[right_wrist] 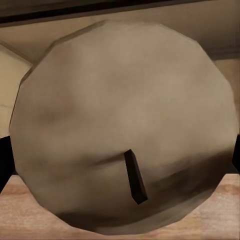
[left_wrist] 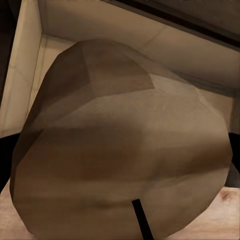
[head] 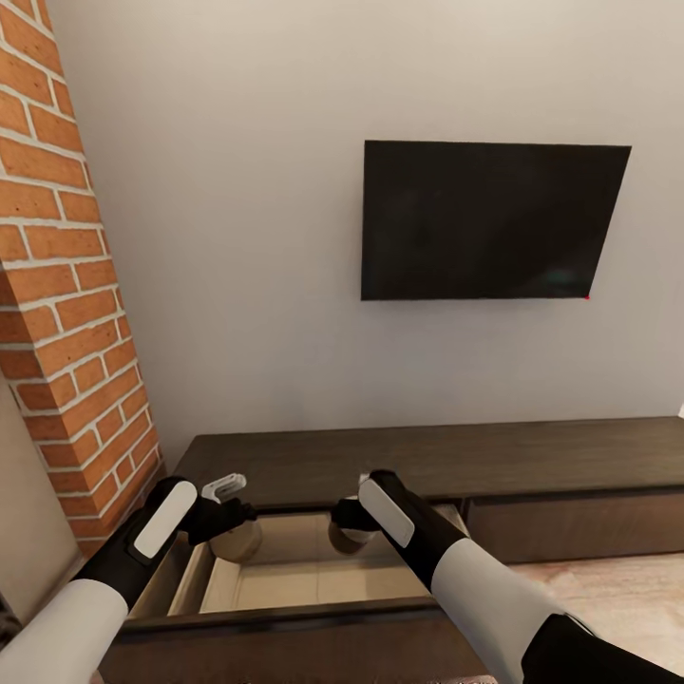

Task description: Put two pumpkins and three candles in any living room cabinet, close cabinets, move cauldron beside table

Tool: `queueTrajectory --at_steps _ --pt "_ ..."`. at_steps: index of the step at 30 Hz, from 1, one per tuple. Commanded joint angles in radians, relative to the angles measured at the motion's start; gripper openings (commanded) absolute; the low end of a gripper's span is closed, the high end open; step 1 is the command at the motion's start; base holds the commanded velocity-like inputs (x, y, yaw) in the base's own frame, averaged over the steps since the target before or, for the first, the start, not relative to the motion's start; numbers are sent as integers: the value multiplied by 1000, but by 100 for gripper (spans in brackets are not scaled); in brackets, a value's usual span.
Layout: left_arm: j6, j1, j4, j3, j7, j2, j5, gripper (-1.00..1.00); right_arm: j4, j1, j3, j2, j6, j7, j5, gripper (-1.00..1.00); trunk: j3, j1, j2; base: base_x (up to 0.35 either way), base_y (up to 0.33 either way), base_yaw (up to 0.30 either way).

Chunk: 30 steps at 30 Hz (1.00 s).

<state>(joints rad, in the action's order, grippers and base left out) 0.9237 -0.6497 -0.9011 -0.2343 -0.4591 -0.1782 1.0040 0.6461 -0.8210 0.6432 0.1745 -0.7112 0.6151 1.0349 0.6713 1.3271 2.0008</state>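
Each claw, left (head: 226, 513) and right (head: 350, 518), clamps a candle (left_wrist: 120, 145) over the cabinet's (head: 427, 465) open drawer (head: 313, 570); released this high, either could tumble past its rim.

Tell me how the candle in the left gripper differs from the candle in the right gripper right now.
The left candle shows its side and wick end at a slant to its wrist camera, with a warmer brown tone; the right candle faces its camera end-on as a rounder, greyer disc. In the head view, the left gripper holds its candle nearer the open drawer's left end, the right gripper nearer its middle. Both are short, tan, dark-wicked, held over the drawer.
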Motion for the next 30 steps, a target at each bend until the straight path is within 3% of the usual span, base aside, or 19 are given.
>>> queueTrajectory --at_steps 1,30 --pt "0 -1 -2 -4 -10 -2 10 -100 0 -1 3 0 1 10 9 -100 4 4 8 0 0 0" --pt "0 -1 -4 -5 -9 -3 10 -100 0 -1 3 0 7 8 8 -100 95 115 211 0 0 0"
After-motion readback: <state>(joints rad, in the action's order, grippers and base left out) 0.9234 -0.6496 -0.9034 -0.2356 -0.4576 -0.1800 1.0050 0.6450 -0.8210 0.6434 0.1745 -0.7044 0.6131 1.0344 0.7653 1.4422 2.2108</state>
